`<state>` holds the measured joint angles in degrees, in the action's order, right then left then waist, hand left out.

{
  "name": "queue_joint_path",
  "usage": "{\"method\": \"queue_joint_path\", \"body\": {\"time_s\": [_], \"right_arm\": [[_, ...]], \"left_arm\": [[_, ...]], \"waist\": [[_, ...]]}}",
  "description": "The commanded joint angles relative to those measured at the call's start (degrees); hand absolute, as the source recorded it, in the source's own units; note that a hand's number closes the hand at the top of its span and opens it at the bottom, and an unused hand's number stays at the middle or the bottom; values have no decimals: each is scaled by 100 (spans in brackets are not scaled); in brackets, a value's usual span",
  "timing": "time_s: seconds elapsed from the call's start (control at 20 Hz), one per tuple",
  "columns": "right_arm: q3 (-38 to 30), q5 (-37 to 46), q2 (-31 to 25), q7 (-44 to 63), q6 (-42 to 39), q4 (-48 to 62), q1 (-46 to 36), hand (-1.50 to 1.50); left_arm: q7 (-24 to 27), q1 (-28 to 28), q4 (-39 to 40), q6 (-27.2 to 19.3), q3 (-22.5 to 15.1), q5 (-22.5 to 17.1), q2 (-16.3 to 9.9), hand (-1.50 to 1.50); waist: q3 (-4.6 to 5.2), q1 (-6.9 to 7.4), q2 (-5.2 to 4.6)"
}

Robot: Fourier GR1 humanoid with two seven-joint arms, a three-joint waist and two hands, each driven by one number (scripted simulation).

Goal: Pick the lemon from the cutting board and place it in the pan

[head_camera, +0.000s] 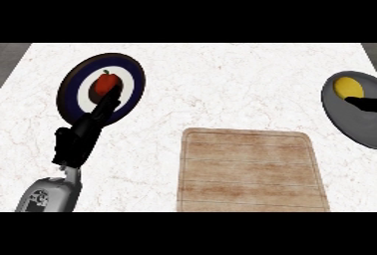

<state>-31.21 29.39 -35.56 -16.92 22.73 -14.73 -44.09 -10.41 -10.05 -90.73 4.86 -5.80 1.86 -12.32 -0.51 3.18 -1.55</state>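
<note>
One lemon (347,87) in the pan (346,119), right hand (364,103) just beside, grip unclear, left hand (88,130) open.

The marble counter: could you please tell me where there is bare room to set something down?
The brown wooden cutting board is bare. The white marble counter is free between the blue-and-white round plate and the grey pan. The plate is crowded: red fruit, left hand over it. The pan holds the yellow lemon.
</note>
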Motion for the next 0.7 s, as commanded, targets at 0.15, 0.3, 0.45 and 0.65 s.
{"method": "queue_joint_path", "body": {"time_s": [0.15,0.3,0.45,0.65], "right_arm": [[-1099,-1200,-230,-1135,-926,39,254,-150],[-1307,-1461,-385,-1264,-1576,194,253,-150],[-1442,-1634,-546,-1901,-2359,304,919,-150],[-1481,-1760,-751,-2225,-2883,278,1028,-150]], "left_arm": [[-159,124,-214,41,101,-61,-95,0],[-198,32,-190,3,3,0,14,0],[-200,13,-134,-60,74,39,11,0],[-240,-179,0,32,313,-91,-84,0]], "waist": [[2,-67,44],[5,-71,35],[5,-176,40],[20,-188,71]]}}
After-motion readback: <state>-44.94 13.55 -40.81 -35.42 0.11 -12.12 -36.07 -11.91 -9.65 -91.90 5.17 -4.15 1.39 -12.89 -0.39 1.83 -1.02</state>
